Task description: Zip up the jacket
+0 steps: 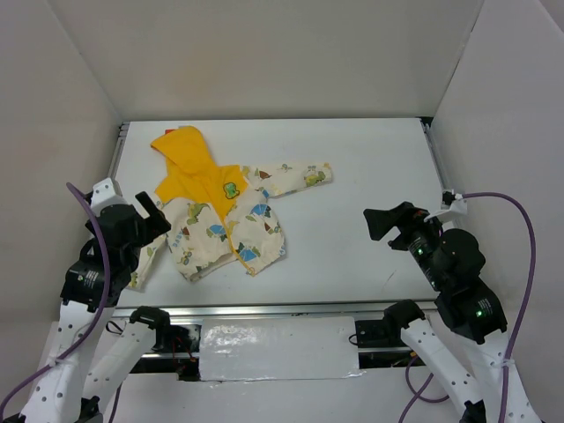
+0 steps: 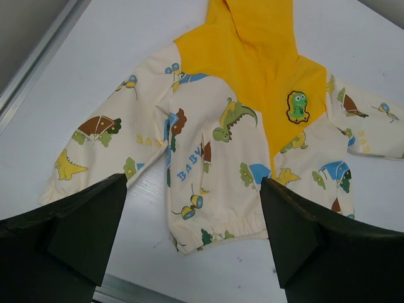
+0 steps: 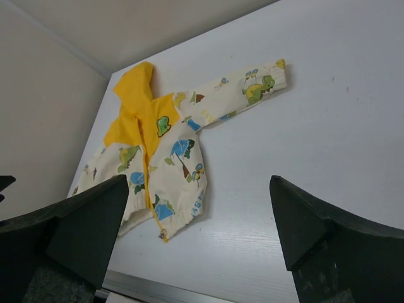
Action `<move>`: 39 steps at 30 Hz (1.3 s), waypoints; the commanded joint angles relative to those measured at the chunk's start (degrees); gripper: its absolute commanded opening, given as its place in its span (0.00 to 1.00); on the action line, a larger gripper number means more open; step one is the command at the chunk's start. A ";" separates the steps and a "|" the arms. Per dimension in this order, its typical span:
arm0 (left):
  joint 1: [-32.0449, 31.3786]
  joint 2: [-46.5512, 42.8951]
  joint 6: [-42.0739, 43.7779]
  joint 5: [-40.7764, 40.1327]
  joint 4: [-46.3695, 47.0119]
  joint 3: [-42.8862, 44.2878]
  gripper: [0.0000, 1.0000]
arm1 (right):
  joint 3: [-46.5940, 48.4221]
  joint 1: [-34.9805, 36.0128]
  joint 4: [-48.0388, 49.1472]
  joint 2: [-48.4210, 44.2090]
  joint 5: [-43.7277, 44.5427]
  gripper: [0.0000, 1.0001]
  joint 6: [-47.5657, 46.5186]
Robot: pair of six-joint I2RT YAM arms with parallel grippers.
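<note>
White table (image 1: 361,159); jacket (image 1: 220,216) flat at left; left gripper (image 1: 152,212) wide, just beside it; right gripper (image 1: 385,225) wide, well apart.

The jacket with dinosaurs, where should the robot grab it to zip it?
Probably the small zipper pull at the bottom hem of the jacket, coming from above on the near side: the jacket lies flat with that hem nearest the robot.

The top camera looks steeply down from high behind; both wrist cameras face forward and low, sharing the jacket (image 1: 216,207), left nearest
</note>
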 commanded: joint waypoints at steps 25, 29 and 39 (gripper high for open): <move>-15.13 35.51 -16.33 6.83 19.41 -10.04 0.88 | -6.77 -0.21 7.60 5.87 -16.32 1.00 0.29; -16.79 38.67 -16.94 7.09 21.18 -10.67 0.84 | -8.35 -0.30 8.64 6.04 -15.80 1.00 0.38; -19.35 41.22 -18.00 5.86 21.70 -11.90 0.74 | -9.32 -0.30 10.32 7.72 -17.73 1.00 0.91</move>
